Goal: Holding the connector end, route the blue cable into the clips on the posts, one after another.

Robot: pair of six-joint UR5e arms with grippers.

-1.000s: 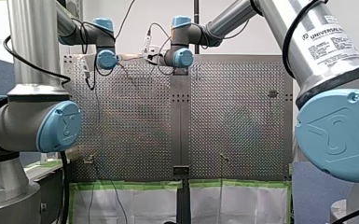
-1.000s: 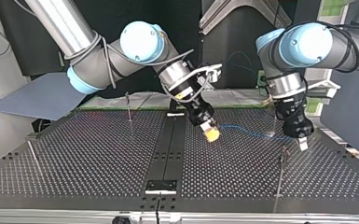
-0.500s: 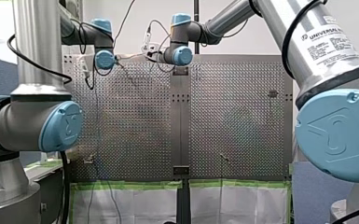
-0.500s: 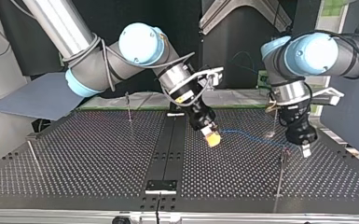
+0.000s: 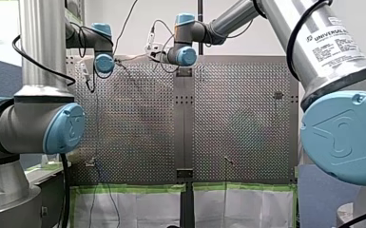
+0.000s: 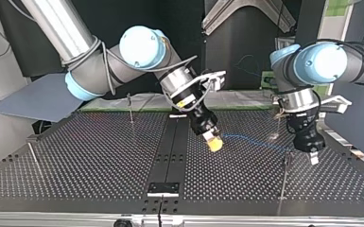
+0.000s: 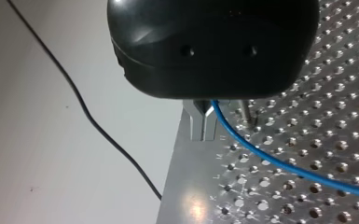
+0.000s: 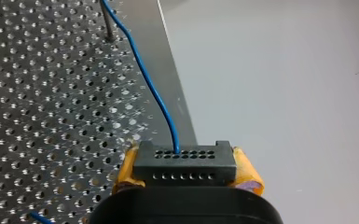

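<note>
Top view: right gripper (image 6: 213,142) tilts down over the perforated table (image 6: 99,161), just to the view's right of the dark ctr strip (image 6: 170,151). Right wrist view: yellow pads (image 8: 247,170) are clenched on the black connector (image 8: 185,158), one pad on each side. The blue cable (image 8: 154,93) leaves a hole in the connector's upper face and arcs off over the table toward a thin post (image 8: 107,28). Whether it touches that post, can't tell.

Left gripper (image 6: 313,155) is at the top view's right, near the table edge, pointing down w/ its tip just above the plate. Left wrist view: metal fingers (image 7: 195,122) are pressed together w/ no gap seen. The cable comes out beside their root and runs low over the holes, so it reads as pinched on the cable. A short post (image 7: 248,113) stands just beside the fingers.

Top view: the cable spans btwn the two grippers, off the table w/ a slight sag. A tall post (image 6: 283,177) stands just beside the left gripper, and the cable passes near its top. Seated in the clip or not, can't tell. The far post (image 6: 130,109) and edge post (image 6: 32,158) are at the view's left, well apart from the cable.

Front view: both arms reach to the table's far end, and neither pincer is readable there.
</note>
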